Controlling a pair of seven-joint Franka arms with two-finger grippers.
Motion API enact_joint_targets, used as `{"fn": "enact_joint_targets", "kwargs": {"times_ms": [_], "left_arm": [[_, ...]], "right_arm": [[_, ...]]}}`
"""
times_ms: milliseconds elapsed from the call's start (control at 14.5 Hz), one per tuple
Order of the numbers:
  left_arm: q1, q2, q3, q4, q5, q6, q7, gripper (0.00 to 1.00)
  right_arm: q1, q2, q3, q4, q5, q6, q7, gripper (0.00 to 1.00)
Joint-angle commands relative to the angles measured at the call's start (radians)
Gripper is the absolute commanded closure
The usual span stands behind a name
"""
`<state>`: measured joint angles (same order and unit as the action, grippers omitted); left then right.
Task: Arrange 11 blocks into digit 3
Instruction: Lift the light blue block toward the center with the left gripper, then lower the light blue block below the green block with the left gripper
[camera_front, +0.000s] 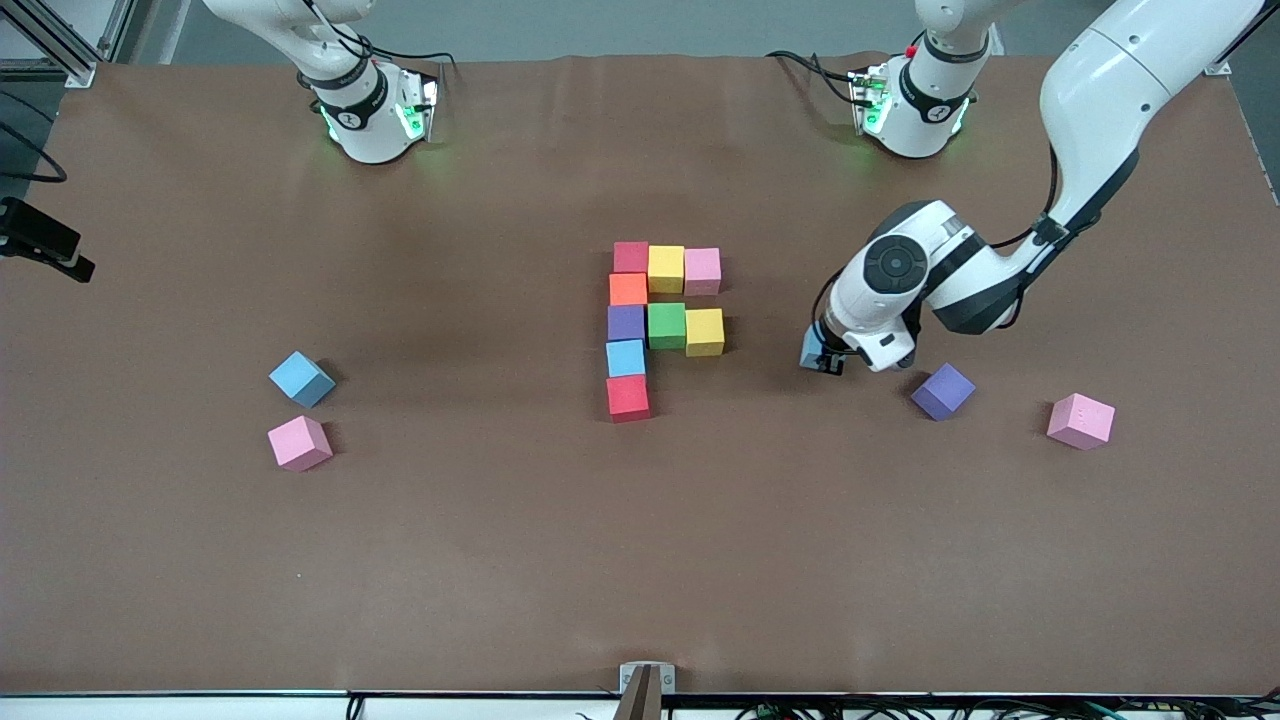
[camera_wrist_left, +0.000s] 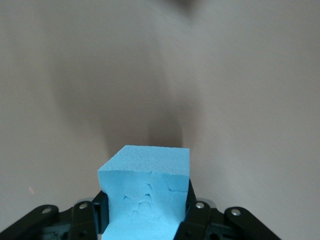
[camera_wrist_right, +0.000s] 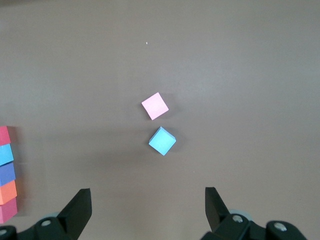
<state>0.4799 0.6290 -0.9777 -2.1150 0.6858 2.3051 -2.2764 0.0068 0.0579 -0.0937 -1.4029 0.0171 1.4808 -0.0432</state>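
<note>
1. Nine blocks are seen joined in the middle of the table (camera_front: 200, 560) in the front view: a five-block bar (camera_front: 627, 331) with two arms. The top arm is made of a yellow block (camera_front: 666, 268) and a pink block (camera_front: 702, 270). The middle arm is made of a green block (camera_front: 667, 326) and a yellow one.
2. A light blue block (camera_front: 811, 347) is clamped in the left gripper (camera_front: 826, 358), toward the left arm's end. A purple block (camera_front: 943, 391) is seen nearby.
3. In the left wrist view, the light blue block (camera_wrist_left: 147, 192) is squeezed between both fingers (camera_wrist_left: 195, 215).
4. In the right wrist view, the right gripper (camera_wrist_right: 148, 206) is spread wide and nothing is held. It is kept high over a loose pink block (camera_wrist_right: 155, 106) and a loose blue block (camera_wrist_right: 162, 141).
</note>
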Motion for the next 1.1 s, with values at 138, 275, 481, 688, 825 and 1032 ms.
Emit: {"fn": "enact_joint_targets", "kwargs": {"times_ms": [138,275,481,688,825,1032], "left_arm": [[-0.153,0.118,0.054,0.242,0.005,-0.012,-0.029,0.64],[-0.303,0.123,0.149,0.337,-0.02,-0.012,-0.08,0.66],[-0.537,0.126,0.318,0.475,-0.154,-0.05,-0.086,0.66],[-0.696,0.135,0.456,0.567,-0.288,-0.07,-0.086,0.66],[-0.753,0.152,0.502,0.605,-0.345,-0.07,-0.086,0.66],[-0.777,0.19,0.507,0.67,-0.4,-0.099,-0.086,0.66]], "right_arm": [[0.001,-0.07,0.009,-0.094,0.0,0.015,-0.006,0.0],[0.004,-0.12,0.009,-0.161,-0.005,0.059,-0.004,0.0],[0.005,-0.165,0.011,-0.217,-0.005,0.09,0.002,0.0],[0.009,-0.161,0.011,-0.183,-0.002,0.069,0.002,0.0],[0.01,-0.155,0.011,-0.16,-0.002,0.067,0.002,0.0],[0.012,-0.13,0.011,-0.114,-0.009,0.021,0.0,0.0]]}}
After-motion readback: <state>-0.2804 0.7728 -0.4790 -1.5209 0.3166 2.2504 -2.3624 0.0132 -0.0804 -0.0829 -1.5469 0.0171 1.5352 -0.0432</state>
